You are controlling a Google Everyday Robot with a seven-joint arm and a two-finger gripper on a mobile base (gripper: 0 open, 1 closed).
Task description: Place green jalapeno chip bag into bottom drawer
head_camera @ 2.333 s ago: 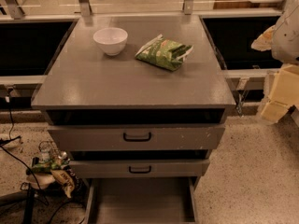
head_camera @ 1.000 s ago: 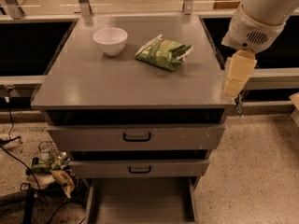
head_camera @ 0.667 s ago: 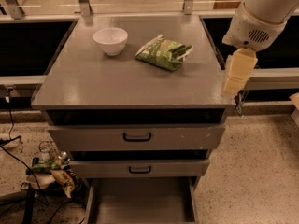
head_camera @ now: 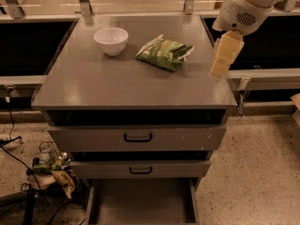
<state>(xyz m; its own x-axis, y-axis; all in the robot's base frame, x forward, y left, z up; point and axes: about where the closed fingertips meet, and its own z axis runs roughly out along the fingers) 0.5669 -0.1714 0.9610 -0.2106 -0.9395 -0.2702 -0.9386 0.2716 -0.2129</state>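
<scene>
The green jalapeno chip bag (head_camera: 165,53) lies flat on the table (head_camera: 131,86), the grey top of the drawer cabinet, toward its far right part. A white bowl (head_camera: 111,40) sits just left of it, near but apart. The bag is untouched, so the step in hand looks like the reach and pick.

To do it well, the gripper (head_camera: 224,56) should travel left and a little farther back, then descend over the bag's puffed middle rather than its thin white edge. It should arrive spread wide enough to pinch a fold of foil. The foil is crinkly and likely to slide or collapse, so a firm, slow close seems wise. The approach should also stay clear of the bowl.

The gripper hangs off the white arm above the table's right edge, to the right of the bag and apart from it. Whether it is released or clenched, I cannot tell.

The bottom drawer (head_camera: 140,203) stands pulled out at the near foot of the cabinet, below two closed drawer fronts (head_camera: 137,138).
</scene>
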